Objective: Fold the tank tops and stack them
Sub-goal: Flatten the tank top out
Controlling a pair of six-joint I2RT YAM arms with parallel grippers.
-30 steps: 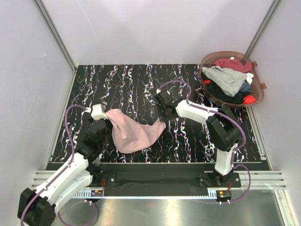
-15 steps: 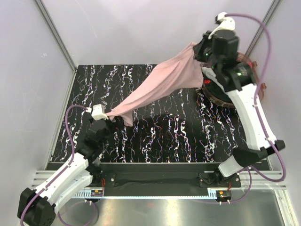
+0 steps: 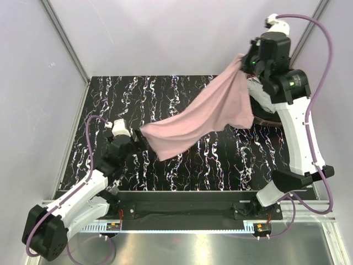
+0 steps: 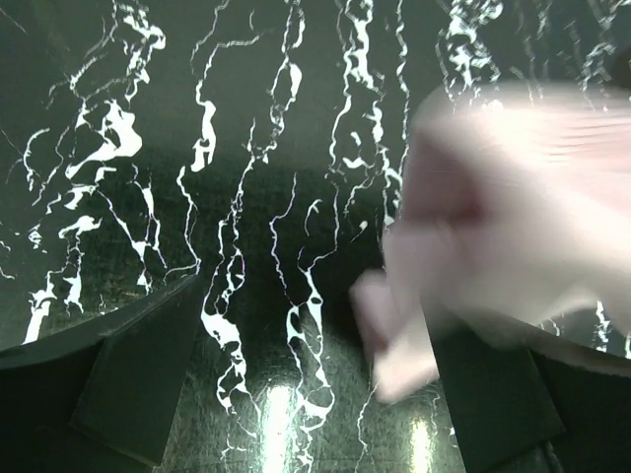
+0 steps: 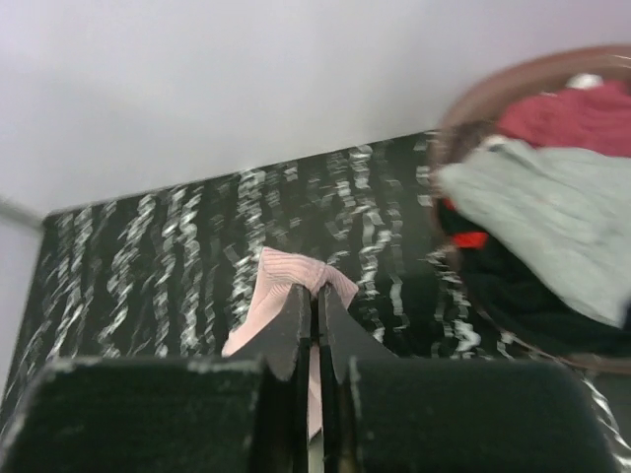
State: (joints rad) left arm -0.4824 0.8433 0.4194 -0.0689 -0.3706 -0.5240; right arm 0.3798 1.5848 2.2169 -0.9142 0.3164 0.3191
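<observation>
One pink tank top (image 3: pixel 209 110), seen from above, is stretched over the desk (image 3: pixel 165 94), clamped in the raised right gripper (image 3: pixel 244 59), its low end by the left gripper (image 3: pixel 138 138). Left wrist: jaws are spread wide, cloth blurred. Right wrist: pink edge is pinched, basket (image 5: pixel 523 67) nearby.

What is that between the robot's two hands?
The pink tank top. It spans the whole gap, slung through the air from the shut right hand up high down to the open left hand. The top view shows it best.
</observation>
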